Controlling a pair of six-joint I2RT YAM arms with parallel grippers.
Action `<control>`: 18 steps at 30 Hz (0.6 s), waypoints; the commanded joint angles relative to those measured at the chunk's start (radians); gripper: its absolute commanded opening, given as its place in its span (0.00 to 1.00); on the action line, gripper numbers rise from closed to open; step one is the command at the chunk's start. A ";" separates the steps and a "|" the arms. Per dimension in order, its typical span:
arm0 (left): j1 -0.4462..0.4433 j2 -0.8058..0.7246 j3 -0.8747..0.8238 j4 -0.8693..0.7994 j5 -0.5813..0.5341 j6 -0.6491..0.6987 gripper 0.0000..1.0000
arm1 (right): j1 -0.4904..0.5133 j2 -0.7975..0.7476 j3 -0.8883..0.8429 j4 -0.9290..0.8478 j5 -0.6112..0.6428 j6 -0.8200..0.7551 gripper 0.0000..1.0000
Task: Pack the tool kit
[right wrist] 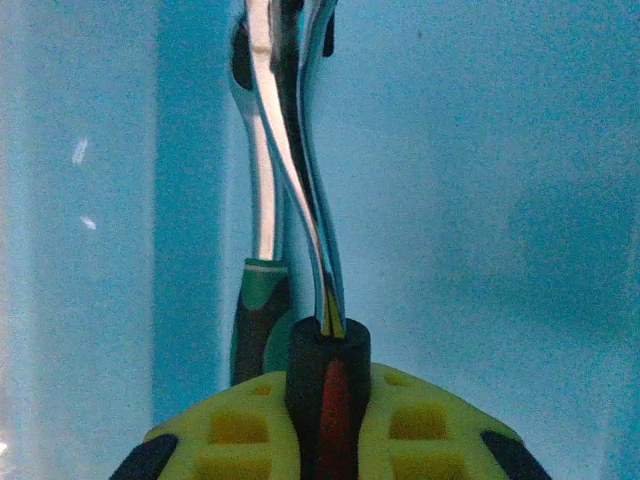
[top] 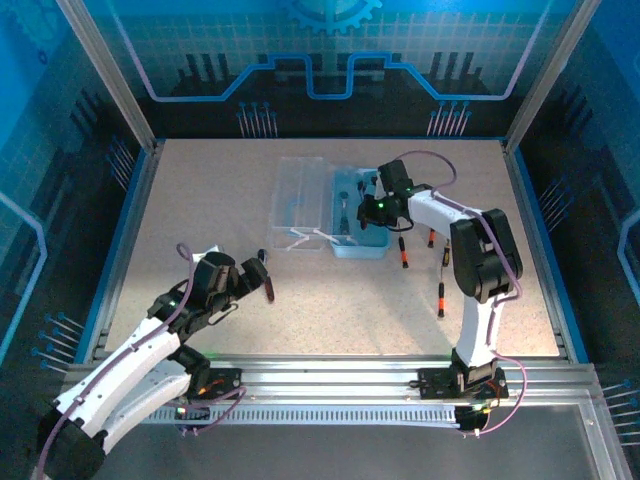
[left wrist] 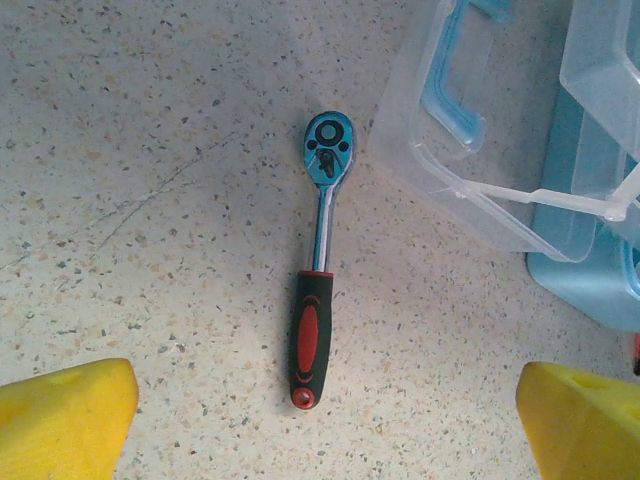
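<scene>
The tool kit lies open at mid-table, with its light-blue base (top: 352, 250) beside its clear lid (top: 300, 195). My right gripper (top: 377, 207) hovers over the base, shut (right wrist: 330, 400) on the black-and-red handle of a tool with a curved chrome shaft (right wrist: 318, 200). Under it another dark-handled chrome tool (right wrist: 262, 300) rests on the blue floor (right wrist: 480, 200). The ratchet (left wrist: 318, 260) lies flat on the table, head toward the lid (left wrist: 470, 170). My left gripper (left wrist: 325, 430) is open, its yellow fingertips (left wrist: 65, 420) wide apart just short of the ratchet's handle end (top: 268, 285).
Three slim black-and-red screwdrivers (top: 404, 250) (top: 432, 238) (top: 441, 290) lie on the table right of the case, near the right arm. Blue walls and aluminium posts (top: 110, 80) fence in the table.
</scene>
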State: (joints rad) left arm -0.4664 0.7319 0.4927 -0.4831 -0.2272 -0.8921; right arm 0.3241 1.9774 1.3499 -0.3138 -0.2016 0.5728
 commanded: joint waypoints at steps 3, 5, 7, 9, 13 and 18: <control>0.009 0.013 -0.008 0.039 0.027 -0.008 0.97 | -0.013 0.061 0.050 0.022 -0.076 -0.013 0.07; 0.010 0.024 -0.013 0.052 0.031 -0.010 0.97 | -0.018 0.071 0.055 0.020 -0.083 -0.009 0.08; 0.012 0.039 -0.008 0.054 0.034 -0.008 0.97 | -0.020 0.076 0.052 0.027 -0.089 0.001 0.10; 0.011 0.054 0.002 0.049 0.042 -0.003 0.97 | -0.021 0.085 0.059 0.027 -0.103 0.000 0.11; 0.011 0.061 0.008 0.046 0.040 0.007 0.97 | -0.020 0.099 0.078 0.007 -0.119 -0.010 0.16; 0.012 0.060 -0.001 0.054 0.039 0.002 0.97 | -0.021 0.109 0.094 0.001 -0.143 -0.014 0.20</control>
State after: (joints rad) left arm -0.4606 0.7921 0.4927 -0.4389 -0.2008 -0.8917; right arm 0.3023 2.0556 1.4132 -0.3149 -0.2844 0.5678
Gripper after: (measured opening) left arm 0.968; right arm 0.201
